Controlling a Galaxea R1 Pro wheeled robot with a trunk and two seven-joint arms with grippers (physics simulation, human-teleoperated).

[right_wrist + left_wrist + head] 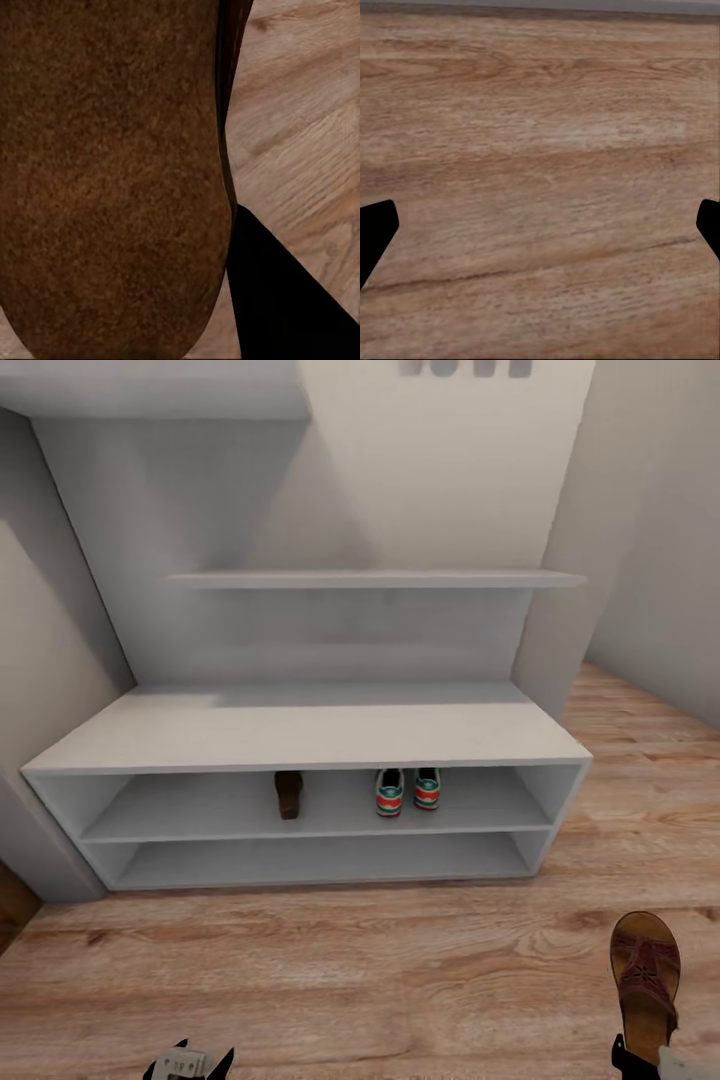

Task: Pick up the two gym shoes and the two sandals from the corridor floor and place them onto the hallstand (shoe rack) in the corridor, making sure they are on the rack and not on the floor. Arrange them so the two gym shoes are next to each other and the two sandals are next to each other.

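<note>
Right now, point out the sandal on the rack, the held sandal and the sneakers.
sandal on the rack [289, 794], head view, heel end.
held sandal [645, 972], head view, strap area.
sneakers [407, 791], head view, between the pair's heels.

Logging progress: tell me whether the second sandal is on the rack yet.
Not yet. The second sandal is off the rack, at the right gripper, over the floor.

Gym shoes [407, 791], one sandal [289, 794] shelved; other sandal [645, 980] held

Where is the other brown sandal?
In the head view, the second sandal is held in the right hand, above the floor, right of the shoe rack.
</note>
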